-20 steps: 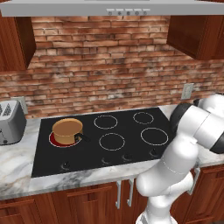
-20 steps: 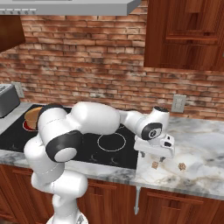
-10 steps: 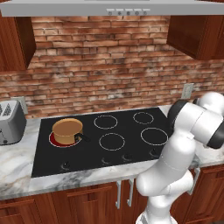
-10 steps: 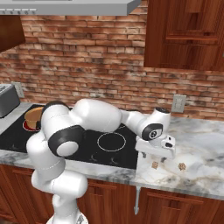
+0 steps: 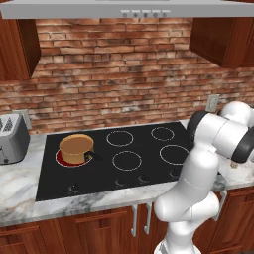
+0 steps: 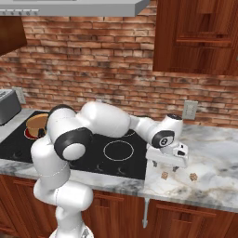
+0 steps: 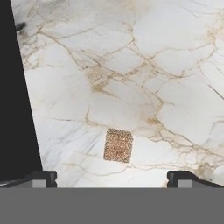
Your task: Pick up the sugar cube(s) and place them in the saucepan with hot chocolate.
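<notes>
Two small brown sugar cubes lie on the marble counter right of the cooktop. The nearer sugar cube [image 6: 164, 175] [image 7: 118, 145] sits right under my gripper [image 6: 167, 166] [image 7: 112, 179], which hangs open just above it and touches nothing. The second sugar cube [image 6: 193, 176] lies a little further right. The copper saucepan with hot chocolate [image 5: 77, 148] [image 6: 36, 122] stands on the cooktop's front left burner, far from the hand. In the left base view my own arm hides the gripper.
The black cooktop [image 5: 124, 158] [image 7: 13, 87] ends just left of the nearer cube. A grey toaster [image 5: 12, 139] [image 6: 7, 104] stands at the far left of the counter. A wall outlet [image 6: 189, 110] sits behind the cubes. Marble counter [image 6: 209, 158] stretches to the right.
The hand has shifted only slightly above the nearer cube, and the elbow has moved a little. Both cubes and the saucepan lie where they were.
</notes>
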Available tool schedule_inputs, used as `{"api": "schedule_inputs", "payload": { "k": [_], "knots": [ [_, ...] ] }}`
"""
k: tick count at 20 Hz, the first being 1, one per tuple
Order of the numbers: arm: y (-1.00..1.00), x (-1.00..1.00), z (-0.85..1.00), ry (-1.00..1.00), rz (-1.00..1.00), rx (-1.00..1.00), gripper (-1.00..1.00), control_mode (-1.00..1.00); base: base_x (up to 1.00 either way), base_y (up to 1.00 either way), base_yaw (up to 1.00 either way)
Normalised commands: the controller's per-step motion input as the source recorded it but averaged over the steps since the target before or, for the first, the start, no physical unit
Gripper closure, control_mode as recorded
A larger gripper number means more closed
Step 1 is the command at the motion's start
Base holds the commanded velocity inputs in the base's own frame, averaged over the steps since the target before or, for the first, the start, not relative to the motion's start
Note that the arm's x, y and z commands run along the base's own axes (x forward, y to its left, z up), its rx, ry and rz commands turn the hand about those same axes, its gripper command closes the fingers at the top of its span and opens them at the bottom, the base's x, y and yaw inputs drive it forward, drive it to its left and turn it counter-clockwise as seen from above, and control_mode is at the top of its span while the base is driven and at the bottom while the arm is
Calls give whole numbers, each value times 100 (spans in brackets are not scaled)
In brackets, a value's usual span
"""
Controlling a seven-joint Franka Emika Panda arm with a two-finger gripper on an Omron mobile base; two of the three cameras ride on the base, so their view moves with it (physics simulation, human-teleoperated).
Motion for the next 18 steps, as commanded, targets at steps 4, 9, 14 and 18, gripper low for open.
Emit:
{"api": "schedule_inputs", "payload": {
  "k": [4, 9, 14, 18],
  "knots": [
    [-3, 6, -11, 0, 0, 0, -100, -100, 0, 0, 0],
    [-1, 1, -18, 0, 0, 0, -100, -100, 0, 0, 0],
    [0, 0, -21, 0, 0, 0, -100, -100, 0, 0, 0],
    [0, 0, -21, 0, 0, 0, -100, -100, 0, 0, 0]
  ]
}}
